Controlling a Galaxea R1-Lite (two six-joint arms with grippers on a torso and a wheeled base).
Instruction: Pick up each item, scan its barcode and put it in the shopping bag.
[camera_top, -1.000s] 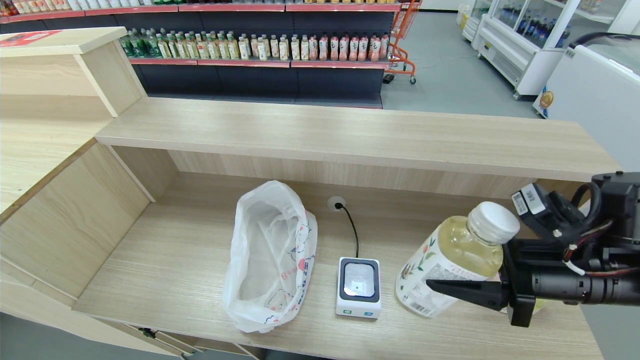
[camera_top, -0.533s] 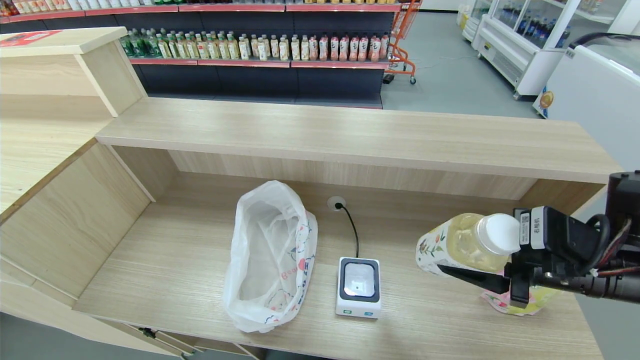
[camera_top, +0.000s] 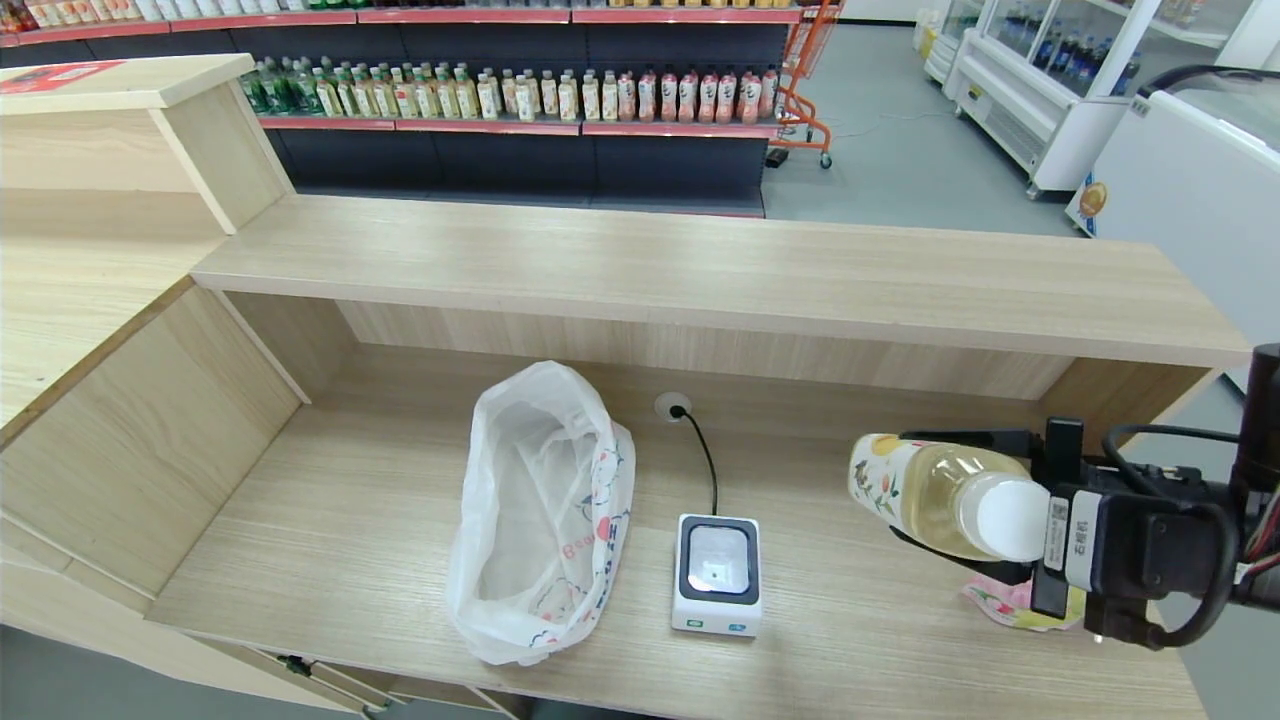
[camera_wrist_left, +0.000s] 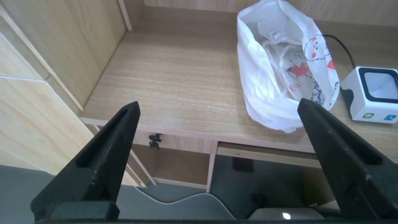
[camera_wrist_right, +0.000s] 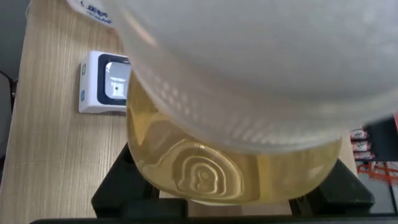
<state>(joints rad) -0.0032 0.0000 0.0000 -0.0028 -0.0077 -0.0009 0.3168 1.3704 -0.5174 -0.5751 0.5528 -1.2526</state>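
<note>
While my right gripper (camera_top: 922, 490) clamps the drink bottle (camera_top: 935, 492) across its body, one finger above and one beneath, the bottle hangs over the counter (camera_top: 330, 540) at the right of the head view. It lies almost level. Its white cap (camera_top: 1010, 520) points back at my wrist, toward the lower right, and its base points left.

The barcode scanner (camera_top: 716, 572) sits left of and below that base in the frame, window facing up, with bare counter between them. As I judge it, the coming move turns on carrying the bottle leftward over that window and rolling it until the barcode faces down. I cannot see the barcode from here. The shopping bag (camera_top: 540, 510) stands just left of the scanner, mouth open.

My right arm is not plainly the nearer one. My left gripper (camera_wrist_left: 219, 118) hangs out in front of the counter's near edge, on the bag's side, fingers spread wide with nothing between them.

The bottle is clear plastic holding a pale yellow drink, with a flower-printed label round the base end. A pink packet (camera_top: 1005, 603) lies on the counter under my right wrist.
</note>
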